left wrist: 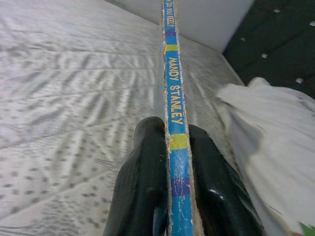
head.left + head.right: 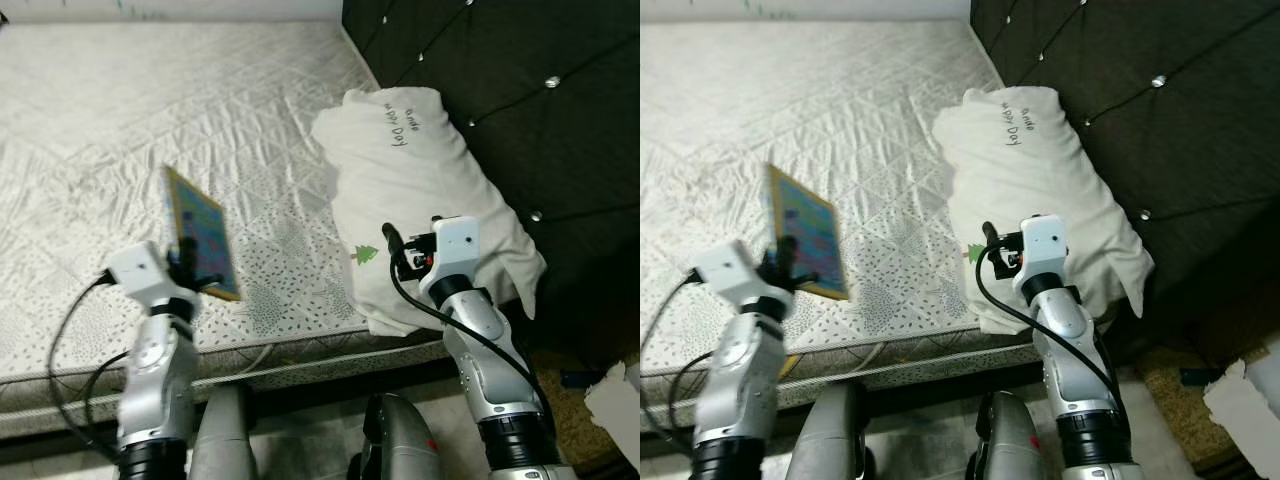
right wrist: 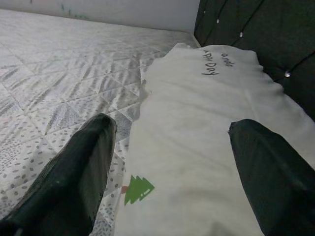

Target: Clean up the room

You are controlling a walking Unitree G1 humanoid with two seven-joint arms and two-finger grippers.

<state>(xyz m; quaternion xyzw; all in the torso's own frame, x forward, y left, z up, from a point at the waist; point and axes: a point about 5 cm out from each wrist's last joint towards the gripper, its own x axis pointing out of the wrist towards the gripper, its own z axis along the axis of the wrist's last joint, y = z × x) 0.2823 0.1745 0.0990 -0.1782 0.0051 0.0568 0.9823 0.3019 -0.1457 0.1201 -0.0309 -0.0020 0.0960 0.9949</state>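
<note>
Looking from the head, we see our left pincer point(image 2: 190, 262) hold a thin, stiff, light picture book point(image 2: 201, 232) upright above the mattress point(image 2: 120, 130). Left wrist: fingers point(image 1: 142, 177) clamp its spine. Right wrist: our right pincer point(image 3: 172, 162) gapes wide over the soft pillow point(image 3: 206, 128).
</note>
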